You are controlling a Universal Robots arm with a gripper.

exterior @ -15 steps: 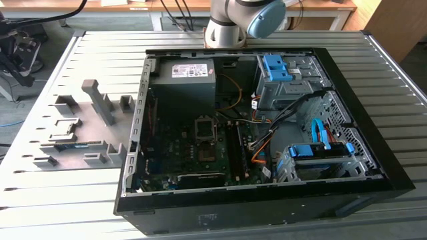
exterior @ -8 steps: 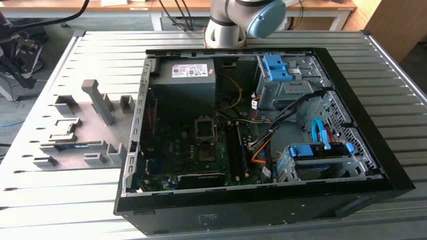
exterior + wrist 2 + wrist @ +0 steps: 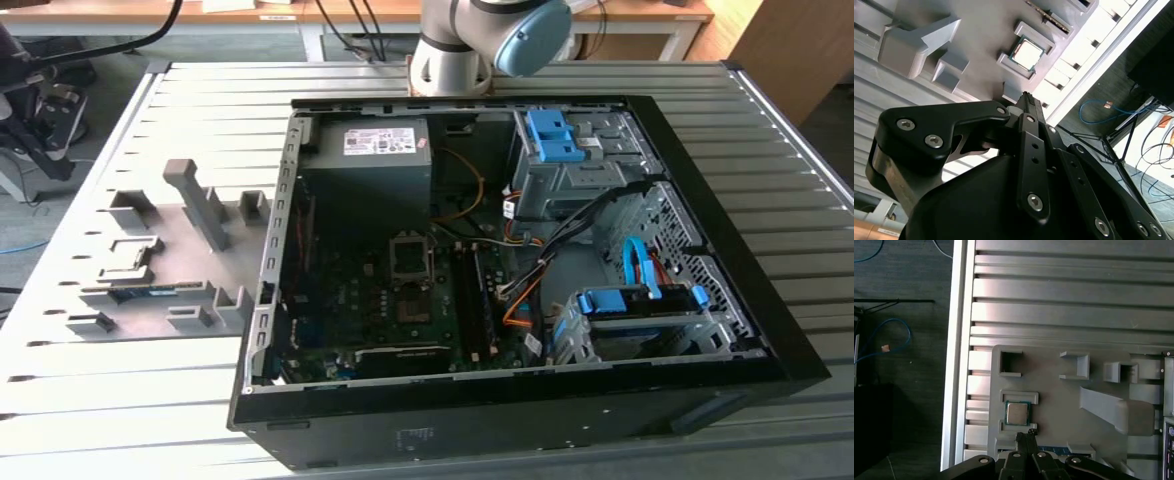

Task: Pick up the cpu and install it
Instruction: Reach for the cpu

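Note:
The cpu (image 3: 1017, 413) (image 3: 1028, 54) is a small square chip with a dull silver face. It lies flat in a framed pocket of the grey fixture plate (image 3: 1054, 400) (image 3: 984, 45) (image 3: 160, 262). In both wrist views my gripper (image 3: 1026, 435) (image 3: 1026, 96) hangs above the plate, close beside the cpu's pocket. Its black fingers are pressed together with nothing between them, and they do not touch the chip. The metal-framed socket (image 3: 411, 258) sits on the motherboard inside the open computer case (image 3: 747, 300).
The fixture plate carries raised blocks, empty pockets and a slanted wedge (image 3: 1104, 405), with a memory stick (image 3: 147, 292) near its front. It rests on a ribbed aluminium table (image 3: 200, 100). Inside the case are a grey power supply (image 3: 367, 150), blue drive brackets (image 3: 550, 135) and cables. Beyond the table edge lies dark floor with a blue cable (image 3: 889, 340).

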